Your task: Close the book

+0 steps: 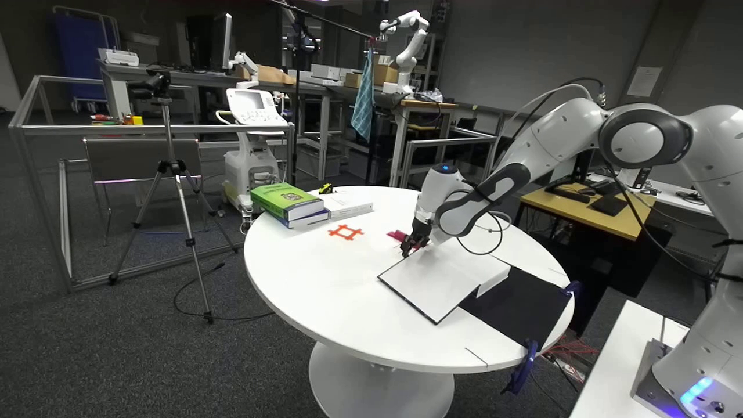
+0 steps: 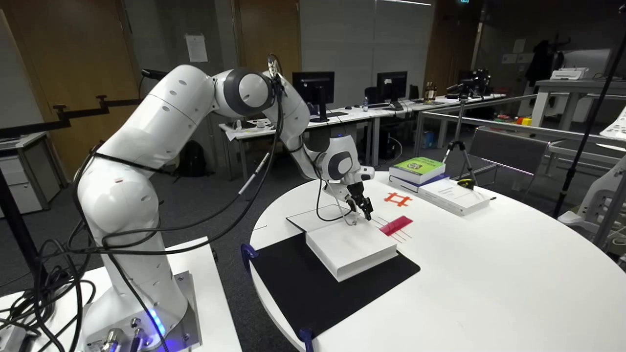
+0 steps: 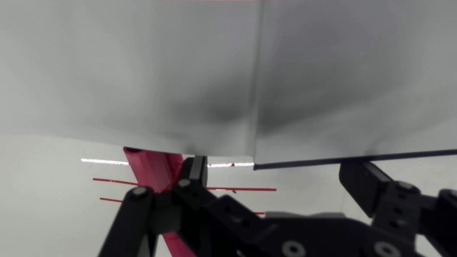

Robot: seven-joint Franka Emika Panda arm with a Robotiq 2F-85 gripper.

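Plainly, the book (image 2: 349, 247) lies open, partly on a black mat (image 2: 303, 288). The gripper (image 3: 278, 172) is at the book's edge, jaws spread wide.

In an exterior view — on bench (image 2: 489, 274), partly over mat (image 2: 293, 288): open book (image 2: 349, 239) | at mat's rim-side corners: clamps (image 2: 249, 252) | at book's far edge: gripper (image 2: 361, 211) | just right of gripper: strip (image 2: 397, 225) | behind strip: frame (image 2: 405, 200) | behind frame, near bench's far rim: two-book stack (image 2: 418, 168) | just right of stack: single book (image 2: 452, 194)
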